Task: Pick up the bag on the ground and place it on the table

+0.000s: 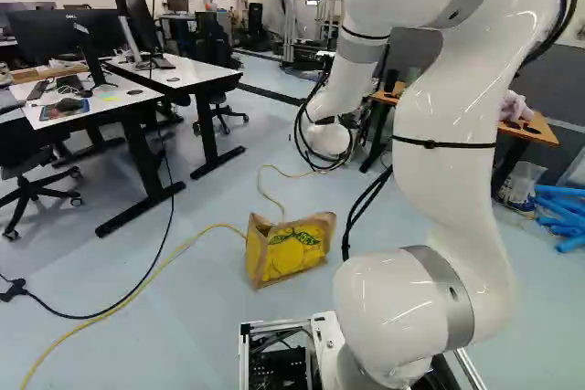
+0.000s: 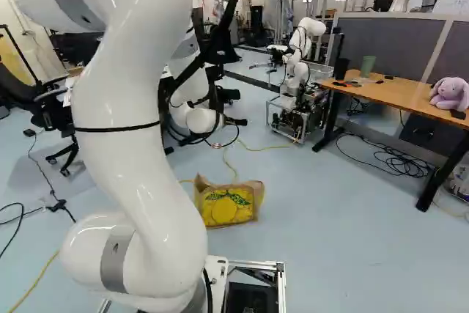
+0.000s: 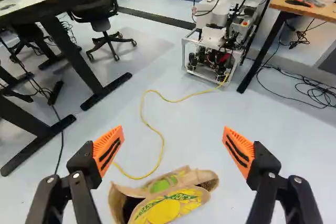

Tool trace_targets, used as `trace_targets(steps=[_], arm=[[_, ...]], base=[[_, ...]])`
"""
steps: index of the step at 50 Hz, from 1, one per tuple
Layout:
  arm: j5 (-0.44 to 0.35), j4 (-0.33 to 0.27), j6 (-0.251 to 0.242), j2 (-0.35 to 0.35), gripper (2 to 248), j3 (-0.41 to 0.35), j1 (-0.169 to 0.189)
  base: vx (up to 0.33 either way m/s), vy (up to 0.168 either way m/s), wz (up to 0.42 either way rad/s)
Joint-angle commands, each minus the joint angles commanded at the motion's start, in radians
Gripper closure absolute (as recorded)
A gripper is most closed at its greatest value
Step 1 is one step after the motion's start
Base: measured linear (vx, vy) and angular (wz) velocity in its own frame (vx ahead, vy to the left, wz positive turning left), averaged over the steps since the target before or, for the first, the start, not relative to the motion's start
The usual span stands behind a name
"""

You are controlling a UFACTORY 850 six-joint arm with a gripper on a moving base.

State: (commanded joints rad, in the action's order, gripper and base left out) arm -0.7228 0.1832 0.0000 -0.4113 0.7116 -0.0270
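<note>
"Where is the bag (image 2: 224, 209) placed?"

"It is set on the pale blue floor (image 2: 330, 232), near the middle of the right base view. A yellow cable (image 3: 161, 142) is stretched along the floor behind it."

"And how is it made up?"

"Brown paper is seen at its creased rim and side. The broad face is printed bright yellow, with big lemons and green leaves. The top is left gaping, and a dark inside is shown."

"Is it gripped?"

"No. The gripper (image 2: 229, 131) is held above the floor, its orange-padded fingers spread wide, with nothing clasped."
</note>
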Motion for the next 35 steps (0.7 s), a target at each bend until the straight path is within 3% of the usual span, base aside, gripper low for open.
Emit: trace_targets(steps=[35], arm=[[0.149, 0.163, 0.000, -0.232, 3, 0.217, -0.040]], base=[[0.000, 0.000, 0.000]])
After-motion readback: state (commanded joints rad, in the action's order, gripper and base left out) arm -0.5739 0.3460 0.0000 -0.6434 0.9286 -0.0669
